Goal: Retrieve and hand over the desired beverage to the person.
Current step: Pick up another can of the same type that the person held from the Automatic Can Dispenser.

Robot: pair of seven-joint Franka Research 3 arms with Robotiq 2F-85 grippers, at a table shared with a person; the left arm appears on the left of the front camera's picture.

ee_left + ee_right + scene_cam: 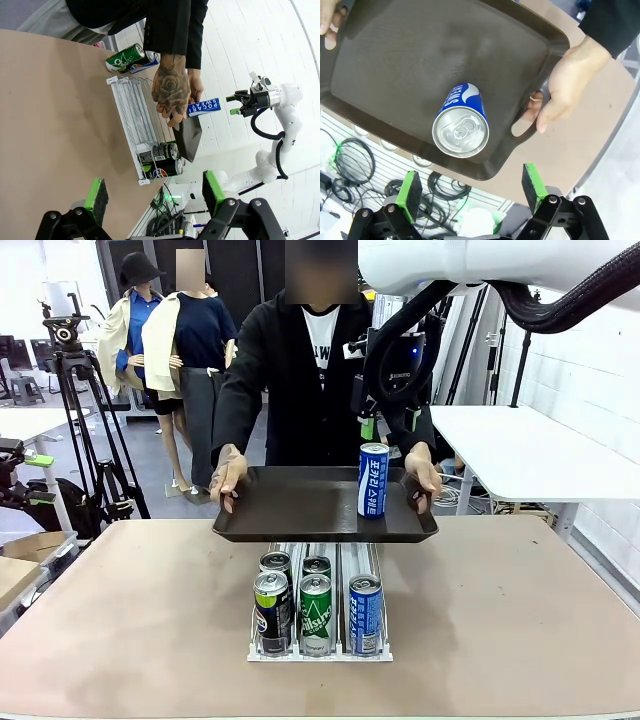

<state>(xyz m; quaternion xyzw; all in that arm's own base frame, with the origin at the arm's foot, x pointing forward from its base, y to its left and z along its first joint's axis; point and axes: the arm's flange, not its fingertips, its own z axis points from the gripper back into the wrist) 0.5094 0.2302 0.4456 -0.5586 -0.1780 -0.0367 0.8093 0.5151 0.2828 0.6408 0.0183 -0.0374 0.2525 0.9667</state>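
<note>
The person, in a black cardigan, holds a dark tray by both ends over the table's far edge. A blue Pocari Sweat can stands upright on the tray's right part. My right gripper hangs open just above and behind the can. Looking straight down, the right wrist view has the can on the tray, clear of my open right gripper, and the person's hand on the tray handle. My left gripper is open and holds nothing, well away from the can.
A white wire rack on the table below the tray holds several cans: a black one, a green one, a blue one and two behind. A white table stands at the right, a tripod at the left.
</note>
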